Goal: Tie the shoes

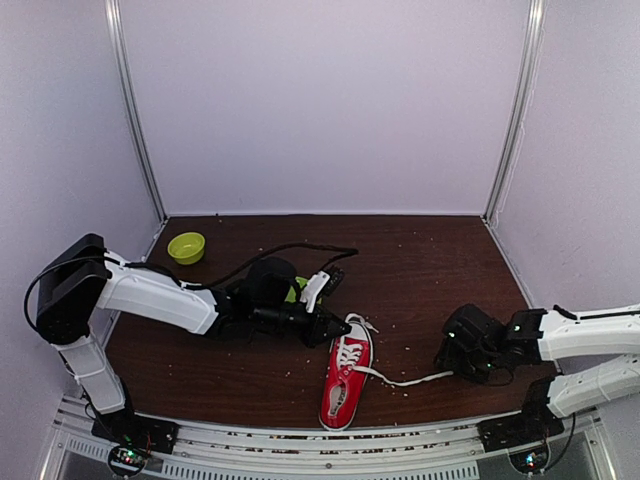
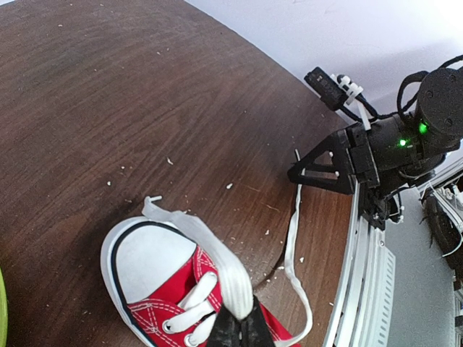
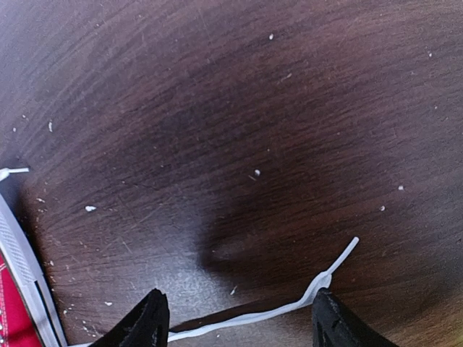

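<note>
A small red sneaker [image 1: 343,385] with a white toe cap lies near the table's front edge, toe pointing to the back. My left gripper [image 1: 335,328] hovers over the toe, shut on one white lace [image 2: 230,278], which runs in a flat band from the fingertips [image 2: 242,329] across the toe cap [image 2: 148,264]. The other lace [image 1: 412,380] trails right along the wood to my right gripper [image 1: 452,362]. That gripper [image 3: 239,325] is open, low over the table, and the lace end [image 3: 289,307] lies loose between its fingers [image 3: 148,322].
A lime green bowl [image 1: 186,246] sits at the back left. A black cable [image 1: 290,247] loops behind the left arm, and a green object [image 1: 297,290] peeks out under it. White crumbs dot the wood. A metal rail [image 1: 300,440] borders the near edge.
</note>
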Robot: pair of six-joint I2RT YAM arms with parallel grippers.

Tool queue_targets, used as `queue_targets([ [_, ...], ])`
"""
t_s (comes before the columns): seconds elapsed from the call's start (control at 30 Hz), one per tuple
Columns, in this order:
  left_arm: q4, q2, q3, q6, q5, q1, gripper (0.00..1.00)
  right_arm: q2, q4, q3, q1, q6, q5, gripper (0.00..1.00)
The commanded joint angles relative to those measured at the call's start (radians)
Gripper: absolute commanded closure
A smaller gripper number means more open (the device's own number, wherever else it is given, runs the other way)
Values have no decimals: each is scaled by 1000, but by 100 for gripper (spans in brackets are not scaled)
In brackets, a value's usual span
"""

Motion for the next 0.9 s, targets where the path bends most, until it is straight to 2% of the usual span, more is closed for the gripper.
queue_targets([
  [0.0, 26, -15, 3, 4, -4, -4, 100, 33, 4, 35, 12, 8, -8, 32],
  [0.27, 18, -11, 7, 3, -9, -4, 100, 58, 70, 19, 14, 14, -8, 32],
  [0.47, 10, -12, 6, 4, -12, -4, 100, 178, 128, 95, 13, -60, 51, 35],
  [0.67, 4, -21, 2, 3, -25, -4, 100, 333, 67, 248, 23, -156, 77, 40],
  [0.87, 1, -12, 8, -1, -19, -4, 100, 375, -137, 305, 107, -123, 159, 42],
])
